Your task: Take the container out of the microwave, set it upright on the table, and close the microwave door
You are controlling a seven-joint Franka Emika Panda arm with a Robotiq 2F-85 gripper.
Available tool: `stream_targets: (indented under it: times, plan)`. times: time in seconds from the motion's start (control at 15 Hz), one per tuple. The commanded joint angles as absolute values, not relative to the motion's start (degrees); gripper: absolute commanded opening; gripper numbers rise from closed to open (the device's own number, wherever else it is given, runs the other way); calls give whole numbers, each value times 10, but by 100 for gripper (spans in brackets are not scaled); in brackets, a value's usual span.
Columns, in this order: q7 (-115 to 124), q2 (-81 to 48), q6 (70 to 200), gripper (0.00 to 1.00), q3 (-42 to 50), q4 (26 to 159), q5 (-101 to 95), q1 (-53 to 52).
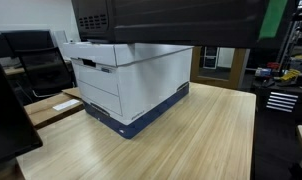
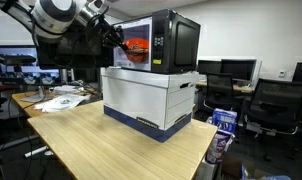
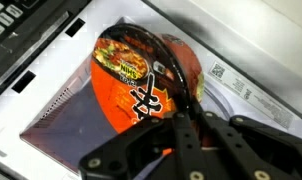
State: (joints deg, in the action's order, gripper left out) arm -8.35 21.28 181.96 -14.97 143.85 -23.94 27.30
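Cardboard box (image 2: 141, 100) props microwave (image 2: 181, 40); inside, end effector (image 3: 183, 92) pinches container (image 3: 126, 85) rim.

microwave (image 2: 177, 40) 1 | container (image 3: 139, 88) 1 | file box (image 2: 149, 100) 1 | table (image 2: 106, 148) 1

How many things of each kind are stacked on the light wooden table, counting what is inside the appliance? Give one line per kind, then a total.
microwave: 1
file box: 1
container: 1
Total: 3
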Motion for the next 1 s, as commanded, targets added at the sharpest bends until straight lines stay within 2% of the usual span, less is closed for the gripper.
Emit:
stream_targets:
  times: [0.0, 0.33, 0.6, 0.67, 0.8, 0.93]
  plan:
    - [-51, 298, 1772, 5, -208, 1502, -249, 311]
    - [-41, 343, 1639, 5, -231, 1529, -223, 266]
    - [-4, 335, 1506, 5, -167, 1505, -232, 185]
    - [3, 333, 1458, 33, -150, 1496, -235, 167]
    - [20, 329, 1403, 40, -134, 1483, -241, 153]
    - [44, 322, 1364, 54, -123, 1469, -245, 145]
